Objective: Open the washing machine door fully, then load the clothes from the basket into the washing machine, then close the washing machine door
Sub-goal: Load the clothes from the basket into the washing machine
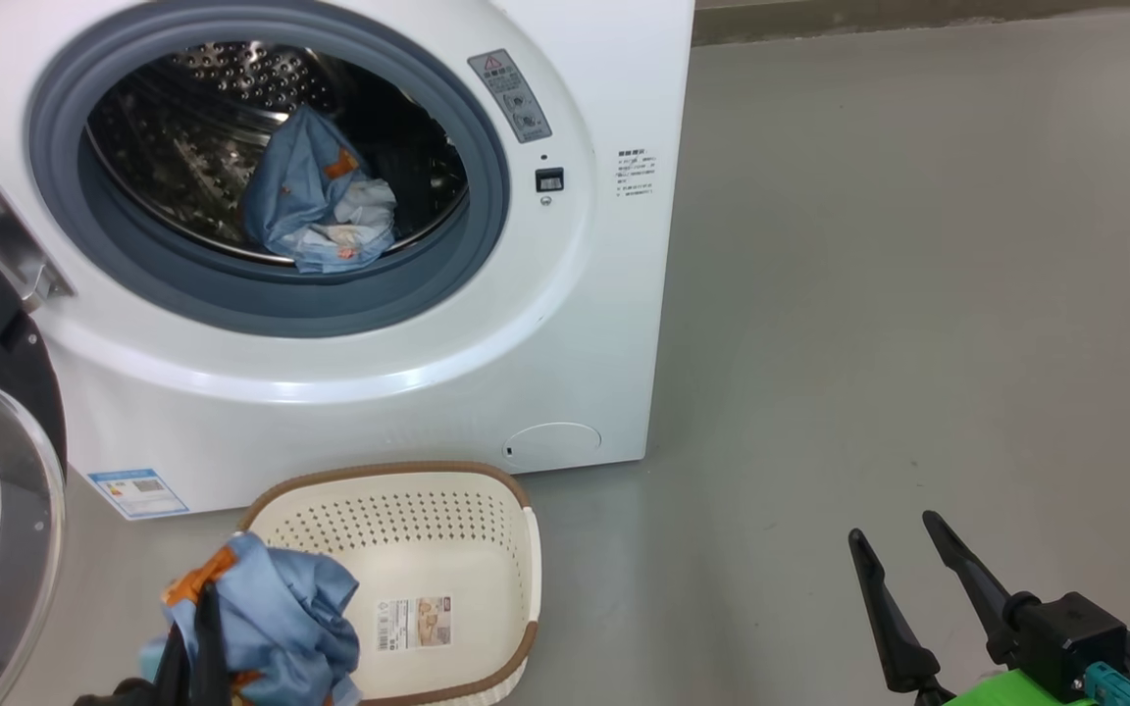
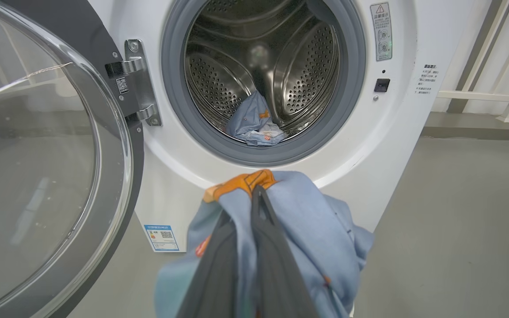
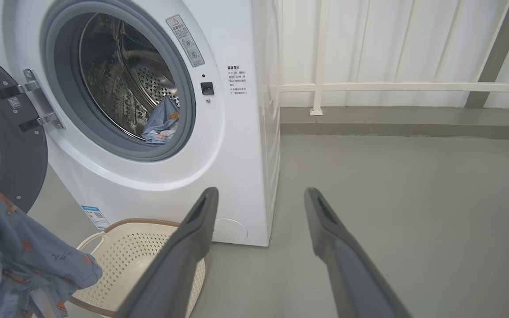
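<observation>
Clothes nearest, in front of the washing machine and lower than its opening: light blue fabric with orange figures, pinched between the fully closed fingers of the left gripper and hanging from them in loose folds. Hard to tell whether touching the basket or just above its near left corner. Right gripper off to the right of the washing machine's front, over bare grey floor, fingers spread wide, nothing between them. Basket on the floor just in front of the washing machine, below the opening, paper label showing on its bottom. Washing machine door swung wide open to the left of the washing machine, hanging on its steel hinge, clear glass bowl at its centre. Deepest, inside the washing machine, second bundle of clothes, same blue print with some white, lying at the bottom of the steel drum just behind the grey-blue gasket.
</observation>
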{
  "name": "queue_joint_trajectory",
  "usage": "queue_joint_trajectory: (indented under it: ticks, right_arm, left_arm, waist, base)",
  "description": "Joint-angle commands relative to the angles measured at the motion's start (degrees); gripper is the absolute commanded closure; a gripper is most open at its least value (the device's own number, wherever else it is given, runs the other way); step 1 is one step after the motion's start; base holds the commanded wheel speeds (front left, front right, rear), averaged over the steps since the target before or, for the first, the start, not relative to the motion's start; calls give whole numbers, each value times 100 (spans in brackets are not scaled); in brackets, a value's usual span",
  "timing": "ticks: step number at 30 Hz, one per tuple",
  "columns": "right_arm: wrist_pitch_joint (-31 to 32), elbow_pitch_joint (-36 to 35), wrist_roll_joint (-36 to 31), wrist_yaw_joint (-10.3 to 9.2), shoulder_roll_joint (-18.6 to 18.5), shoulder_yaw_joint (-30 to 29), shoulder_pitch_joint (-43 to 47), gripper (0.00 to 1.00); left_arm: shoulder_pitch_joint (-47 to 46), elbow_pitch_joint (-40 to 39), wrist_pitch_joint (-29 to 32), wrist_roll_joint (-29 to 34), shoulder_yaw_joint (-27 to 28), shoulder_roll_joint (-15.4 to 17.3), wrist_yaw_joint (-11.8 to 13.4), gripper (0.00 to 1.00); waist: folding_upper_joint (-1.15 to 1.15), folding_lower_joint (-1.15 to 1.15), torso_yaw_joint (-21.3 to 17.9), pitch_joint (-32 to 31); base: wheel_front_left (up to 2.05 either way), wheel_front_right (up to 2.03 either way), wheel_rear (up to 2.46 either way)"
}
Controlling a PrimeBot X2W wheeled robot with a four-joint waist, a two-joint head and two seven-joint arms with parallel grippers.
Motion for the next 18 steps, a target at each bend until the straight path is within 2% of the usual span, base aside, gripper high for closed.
queue_joint_trajectory:
  ticks: [1, 18]
  right_arm:
    - [23, -170, -60, 9, -13, 135, -18, 0]
    - [41, -206, -96, 9, 10, 140, -26, 0]
  left_arm:
    - [-84, -170, -17, -9, 203, 126, 71, 100]
    - [-128, -90, -76, -96, 183, 83, 74, 100]
  waist:
    - [0, 0, 1, -12]
    - [0, 0, 30, -6]
  base:
    - [0, 0, 0]
    - [0, 0, 0]
